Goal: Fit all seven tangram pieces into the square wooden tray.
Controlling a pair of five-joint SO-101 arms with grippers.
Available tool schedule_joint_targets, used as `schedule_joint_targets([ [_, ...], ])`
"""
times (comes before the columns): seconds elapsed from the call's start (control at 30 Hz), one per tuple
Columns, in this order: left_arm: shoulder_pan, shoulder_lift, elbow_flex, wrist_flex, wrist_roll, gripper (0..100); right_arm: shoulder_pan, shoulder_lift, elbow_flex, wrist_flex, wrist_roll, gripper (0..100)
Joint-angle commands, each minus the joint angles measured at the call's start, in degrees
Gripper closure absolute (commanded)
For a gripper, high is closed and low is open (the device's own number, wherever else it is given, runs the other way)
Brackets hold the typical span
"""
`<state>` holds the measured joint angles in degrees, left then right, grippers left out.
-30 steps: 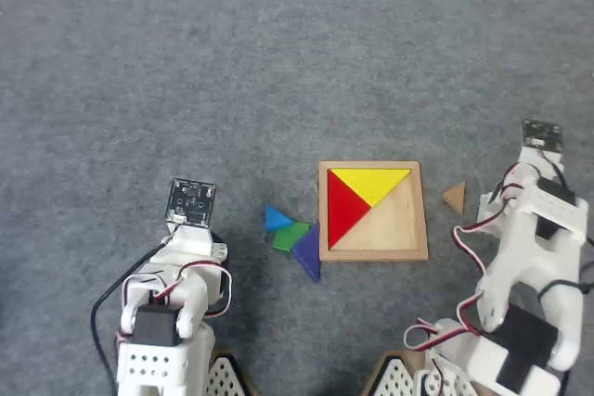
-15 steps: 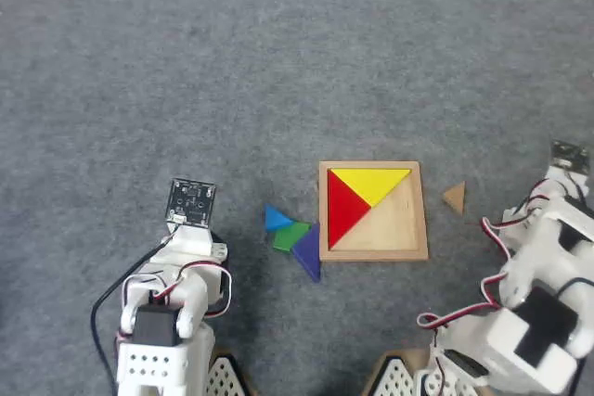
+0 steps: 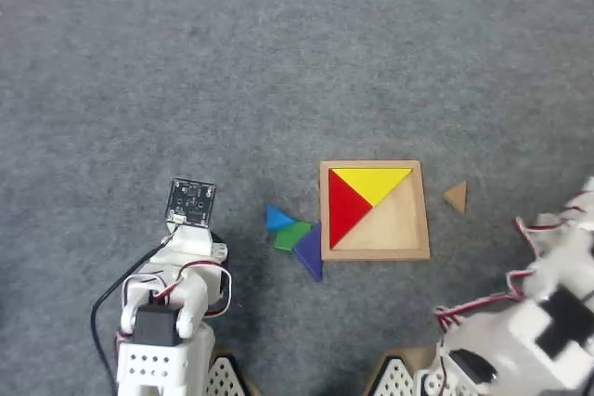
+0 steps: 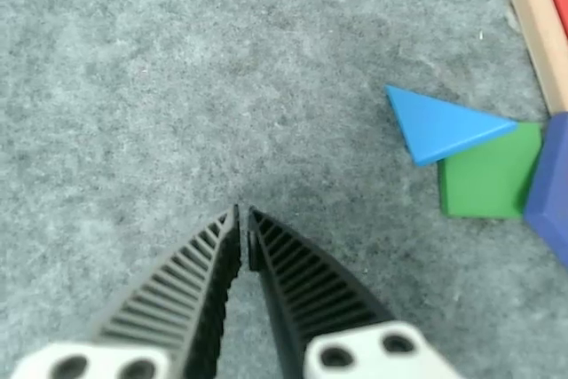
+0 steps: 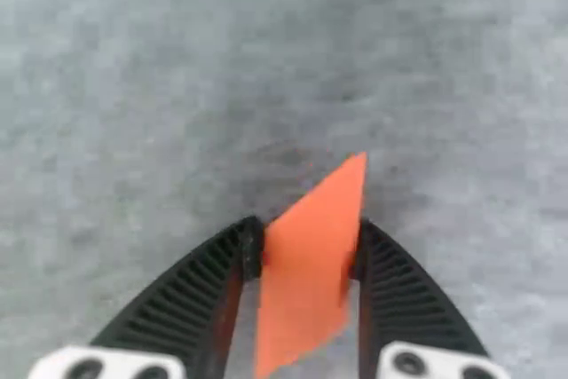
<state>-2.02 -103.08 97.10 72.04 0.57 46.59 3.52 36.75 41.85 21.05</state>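
Observation:
The square wooden tray (image 3: 419, 229) holds a yellow triangle (image 3: 369, 183) and a red triangle (image 3: 344, 208). Just off the tray's left side lie a blue triangle (image 3: 277, 219) (image 4: 439, 123), a green square (image 3: 291, 235) (image 4: 488, 175) and a dark blue piece (image 3: 309, 250) (image 4: 552, 193). A small tan triangle (image 3: 455, 197) rests to the tray's right. My left gripper (image 4: 241, 215) is shut and holds nothing, low over the carpet short of the blue triangle. My right gripper (image 5: 306, 230) is part open around an orange piece (image 5: 311, 264) on bare carpet.
Grey carpet covers the whole table. The left arm (image 3: 181, 266) stands at the near left, the right arm (image 3: 548, 317) at the near right corner. A corner of the tray (image 4: 532, 15) shows in the left wrist view.
The right arm has swung away from the tray's right side, toward the right edge and nearer the front. The left arm and the pieces have kept still.

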Motion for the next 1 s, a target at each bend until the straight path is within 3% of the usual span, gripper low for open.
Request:
schedule_joint_targets([
  [0.0, -0.35, -1.14, -0.66, 0.35, -0.44, 98, 4.35, 0.04, -8.44, 6.37, 1.14, 78.6],
  [0.2, -0.35, -1.14, -0.66, 0.35, -0.44, 98, 2.77, 0.04, -12.66, 11.56, 1.41, 78.6],
  [0.47, -0.35, -1.14, -0.66, 0.35, -0.44, 98, 2.15, 0.13, -12.57, 17.71, 8.53, 78.6],
  [0.97, -0.35, -1.14, -0.66, 0.35, -0.44, 98, 3.21, 8.04, -12.48, 10.86, 9.49, 79.0],
])
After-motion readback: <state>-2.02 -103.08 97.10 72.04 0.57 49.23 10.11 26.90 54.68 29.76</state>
